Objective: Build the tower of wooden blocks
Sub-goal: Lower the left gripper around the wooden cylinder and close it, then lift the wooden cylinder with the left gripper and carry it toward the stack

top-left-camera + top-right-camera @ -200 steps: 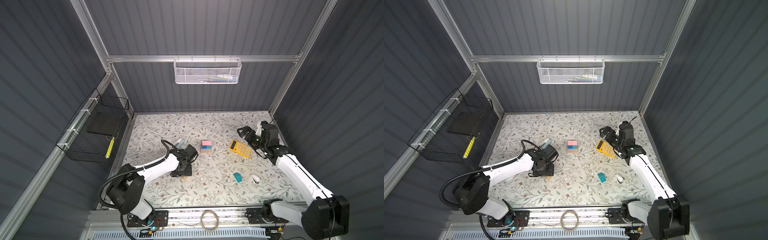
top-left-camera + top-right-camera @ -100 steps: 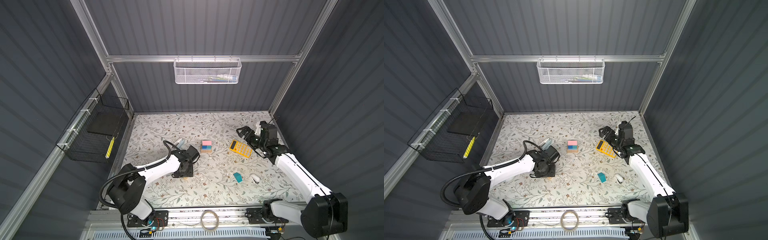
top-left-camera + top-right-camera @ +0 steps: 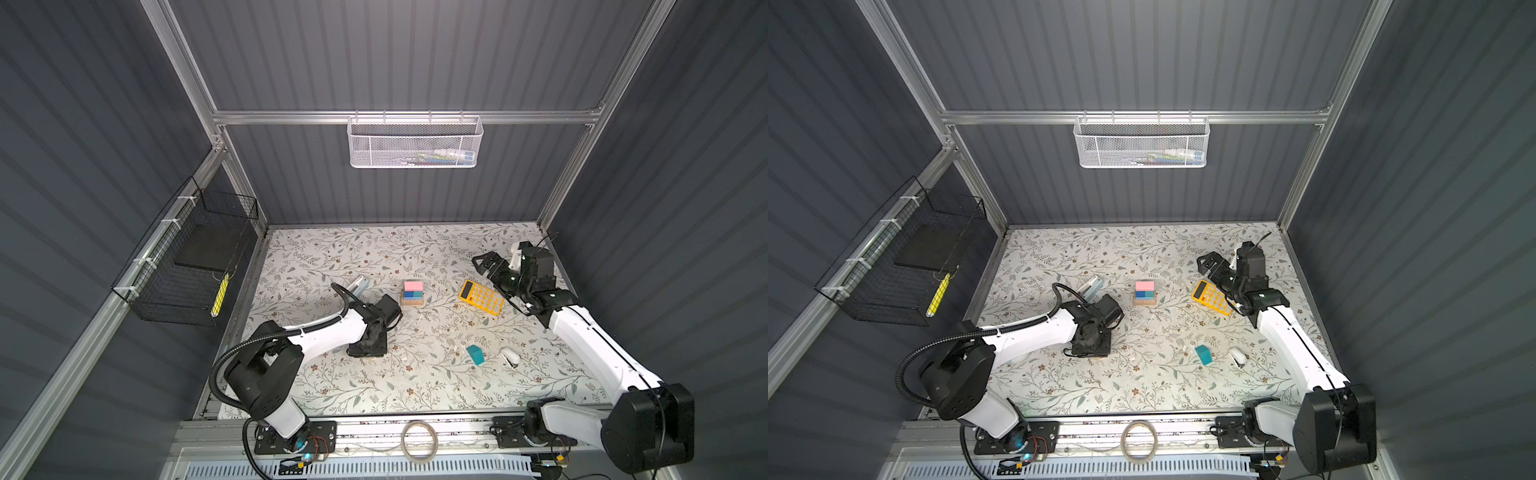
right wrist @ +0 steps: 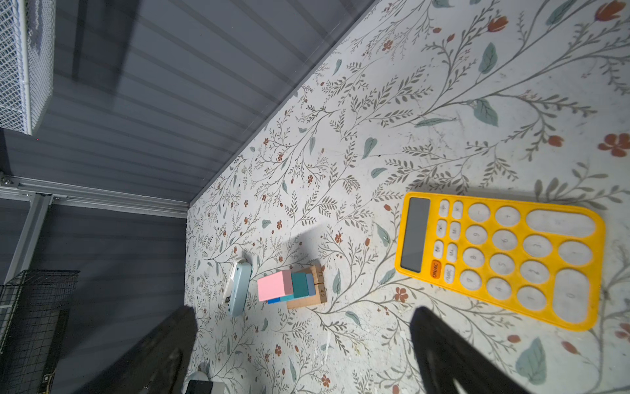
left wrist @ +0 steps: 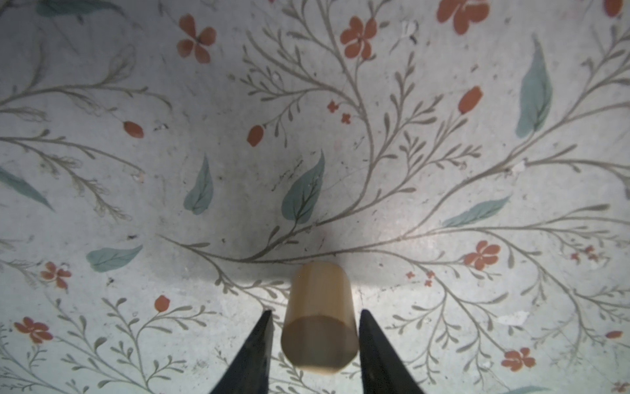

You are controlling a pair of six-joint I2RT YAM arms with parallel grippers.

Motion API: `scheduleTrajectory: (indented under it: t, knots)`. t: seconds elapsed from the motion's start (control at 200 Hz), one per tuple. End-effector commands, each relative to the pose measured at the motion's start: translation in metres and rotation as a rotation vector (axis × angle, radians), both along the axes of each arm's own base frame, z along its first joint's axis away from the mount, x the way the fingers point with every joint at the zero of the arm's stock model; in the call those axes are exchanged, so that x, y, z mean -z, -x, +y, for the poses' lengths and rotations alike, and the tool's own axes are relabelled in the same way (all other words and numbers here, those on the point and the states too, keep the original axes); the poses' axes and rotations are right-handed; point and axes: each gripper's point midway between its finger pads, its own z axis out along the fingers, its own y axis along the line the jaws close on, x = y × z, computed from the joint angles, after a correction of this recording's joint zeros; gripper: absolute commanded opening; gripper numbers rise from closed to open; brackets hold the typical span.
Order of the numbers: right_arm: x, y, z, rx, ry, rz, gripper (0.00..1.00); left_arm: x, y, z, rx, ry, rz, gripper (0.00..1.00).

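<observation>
My left pincer straddles a tan block lying on the tabletop; I cannot tell whether it grips. My right pincer hangs wide open near the yellow calculator. The wood block tower stands mid-tabletop

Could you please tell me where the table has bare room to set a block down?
Free: the far strip between the back wall and the tower; the near strip between the teal block and the front rail. Crowded: around the calculator, by the right end effector.
</observation>
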Motion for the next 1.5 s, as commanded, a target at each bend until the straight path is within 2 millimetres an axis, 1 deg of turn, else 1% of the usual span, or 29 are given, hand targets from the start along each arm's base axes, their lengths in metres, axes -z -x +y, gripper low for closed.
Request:
scheduleTrajectory:
  t: [0.0, 0.36, 0.61, 0.725, 0.835, 1.011, 1.096, 1.171, 1.236, 1.366, 1.376, 1.386, 1.496]
  knots:
    - [0.003, -0.001, 0.001, -0.005, -0.007, 0.003, 0.99, -0.003, -0.001, 0.0, -0.005, -0.02, -0.001, 0.39]
    - [0.004, -0.002, 0.001, -0.009, -0.008, 0.005, 0.99, 0.001, -0.001, -0.002, -0.007, -0.026, 0.001, 0.34]
    - [0.004, -0.002, 0.001, -0.01, -0.007, 0.007, 0.99, 0.001, -0.002, -0.001, -0.008, -0.027, -0.005, 0.28]
    - [0.005, -0.002, 0.001, -0.01, -0.008, 0.01, 0.99, -0.003, -0.003, -0.002, -0.004, -0.023, -0.015, 0.24]
    - [0.005, -0.002, 0.002, -0.011, -0.007, 0.008, 0.99, -0.011, -0.006, -0.002, -0.001, -0.017, -0.038, 0.2]
    - [0.006, -0.003, 0.002, -0.014, -0.008, 0.014, 0.99, -0.032, -0.014, -0.003, 0.02, -0.023, -0.079, 0.19]
    - [0.007, -0.002, 0.003, -0.015, -0.01, 0.015, 0.99, -0.045, -0.024, -0.006, 0.041, -0.029, -0.111, 0.19]
    - [0.006, -0.002, 0.003, -0.019, -0.011, 0.014, 0.99, -0.059, -0.034, -0.013, 0.068, -0.034, -0.136, 0.19]
    - [0.006, -0.002, 0.003, -0.018, -0.009, 0.012, 0.99, -0.072, -0.044, -0.021, 0.097, -0.034, -0.157, 0.19]
    - [0.005, -0.001, 0.002, -0.019, -0.003, 0.009, 0.99, -0.096, -0.064, -0.043, 0.167, -0.009, -0.201, 0.2]
    - [0.005, -0.001, 0.002, -0.02, -0.002, 0.009, 0.99, -0.104, -0.069, -0.048, 0.171, 0.006, -0.22, 0.2]
    - [0.005, -0.002, 0.002, -0.02, -0.002, 0.008, 0.99, -0.108, -0.071, -0.05, 0.176, 0.01, -0.226, 0.2]
    - [0.006, -0.001, 0.002, -0.023, 0.002, 0.011, 0.99, -0.13, -0.091, -0.069, 0.225, 0.024, -0.272, 0.21]
